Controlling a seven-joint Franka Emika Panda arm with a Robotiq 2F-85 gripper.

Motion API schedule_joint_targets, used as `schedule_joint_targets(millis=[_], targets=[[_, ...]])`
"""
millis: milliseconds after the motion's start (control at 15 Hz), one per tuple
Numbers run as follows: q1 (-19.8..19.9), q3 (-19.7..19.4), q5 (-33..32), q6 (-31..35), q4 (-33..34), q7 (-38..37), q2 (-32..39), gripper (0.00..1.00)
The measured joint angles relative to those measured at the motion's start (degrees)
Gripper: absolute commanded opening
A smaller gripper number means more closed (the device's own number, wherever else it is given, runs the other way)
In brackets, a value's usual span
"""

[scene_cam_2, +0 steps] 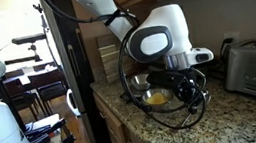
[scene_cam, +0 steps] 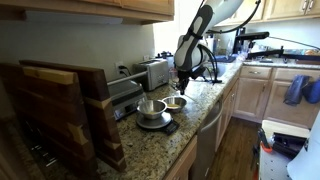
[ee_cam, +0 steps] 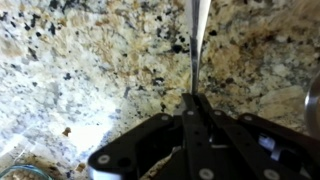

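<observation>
Above the granite table (ee_cam: 70,60), beside a metal bowl (scene_cam: 175,102) at the frame's right edge, my claw (ee_cam: 193,100) is clenched on a thin utensil (ee_cam: 197,40) reaching the wrist view's top edge; so narrow a pinch could let it swivel, striking the bowl.

Robot's hand (scene_cam: 184,76) hangs low beside the small bowl (scene_cam: 175,102) on the granite table (scene_cam: 190,135), another metal bowl (scene_cam: 150,107) right beside it, toaster (scene_cam: 153,72) behind, wooden boards (scene_cam: 60,110) up front.

Granite counter (scene_cam: 150,148), toaster (scene_cam: 153,72), small bowl (scene_cam: 175,102), kitchen scale (scene_cam: 156,124)
</observation>
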State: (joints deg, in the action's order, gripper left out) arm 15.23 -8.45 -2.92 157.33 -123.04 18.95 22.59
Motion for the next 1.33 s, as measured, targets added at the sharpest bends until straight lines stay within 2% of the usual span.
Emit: schedule_joint_targets(millis=[467, 1000, 1067, 1200, 1333], targets=[[3.8, 2.1, 0.0, -2.5, 3.1, 6.1, 2.9, 0.02], [5.5, 2.2, 0.3, -6.0, 3.9, 8.1, 3.4, 0.03], [5.6, 2.2, 0.3, -6.2, 3.8, 8.2, 3.4, 0.32], [5.6, 2.2, 0.3, -6.5, 3.8, 8.2, 3.4, 0.38], [5.6, 2.3, 0.3, -6.6, 3.8, 8.2, 3.3, 0.51]])
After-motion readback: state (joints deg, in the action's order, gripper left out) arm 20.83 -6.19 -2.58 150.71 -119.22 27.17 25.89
